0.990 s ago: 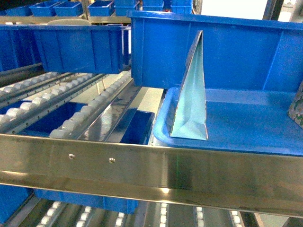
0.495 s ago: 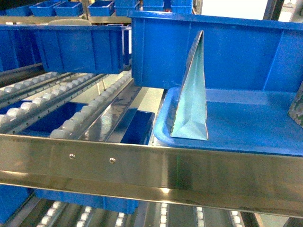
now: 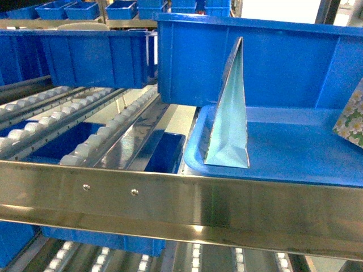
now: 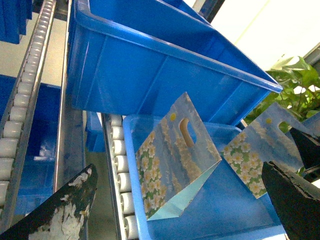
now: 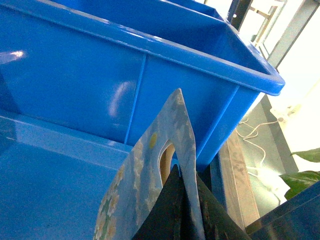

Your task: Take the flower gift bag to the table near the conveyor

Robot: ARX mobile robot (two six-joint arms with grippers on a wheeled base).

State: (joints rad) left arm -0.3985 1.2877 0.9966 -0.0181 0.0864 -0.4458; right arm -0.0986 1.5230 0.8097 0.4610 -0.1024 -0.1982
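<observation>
On the right of the conveyor (image 3: 102,130), two flowered bags are at one shallow blue tray (image 3: 295,153).
At the tray's right end the flower gift bag (image 3: 351,122) is pinched near its cut-out handle between the closed jaws of the right gripper (image 5: 186,190). Whether it rests on the tray cannot be told. To its left stands the second bag (image 3: 229,113), upright on the tray floor, its pale blue side facing the near edge. The left gripper (image 4: 179,170) hangs near that bag with jaws wide apart and holds nothing. One deep blue bin (image 3: 283,62) walls off the far side of the tray. One steel rail (image 3: 170,198) crosses the near side below the tray's lip. Roller rows run to the left, and a green plant (image 4: 290,85) shows far right.
</observation>
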